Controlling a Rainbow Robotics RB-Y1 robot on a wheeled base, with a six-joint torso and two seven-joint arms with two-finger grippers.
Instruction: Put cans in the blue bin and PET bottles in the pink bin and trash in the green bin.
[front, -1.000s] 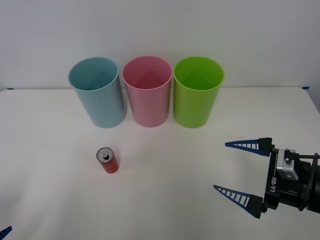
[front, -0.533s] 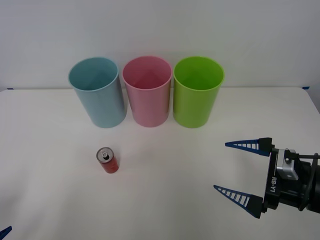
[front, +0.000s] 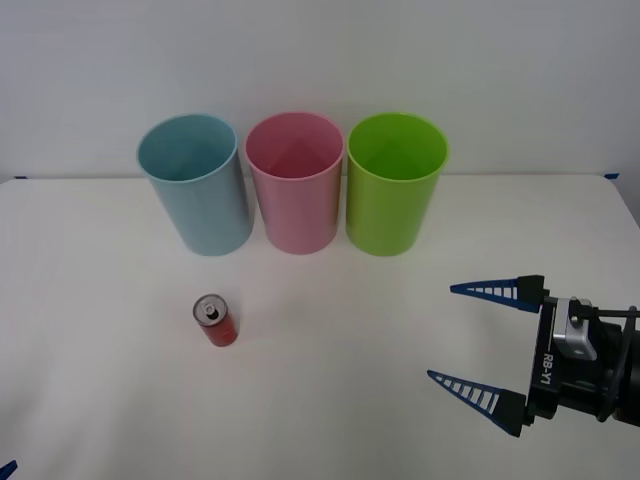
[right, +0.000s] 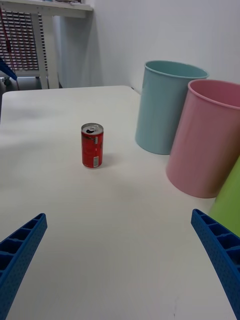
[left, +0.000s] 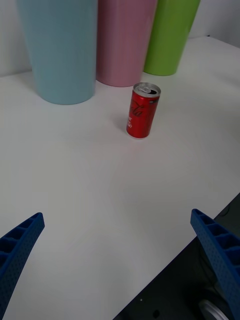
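Front view: red can (front: 215, 320) upright on open desk (front: 340, 350), 6 o'clock of blue bin (front: 195, 185), right claw (front: 478, 340) spread wide at 4 o'clock edge; wrist views: left claw (left: 120, 265) open too, can (left: 143, 110) standing clear.

Can (front: 215, 320): I see it upright, alone before the blue bin (front: 196, 184).
Right gripper (front: 480, 340): spread wide, empty.
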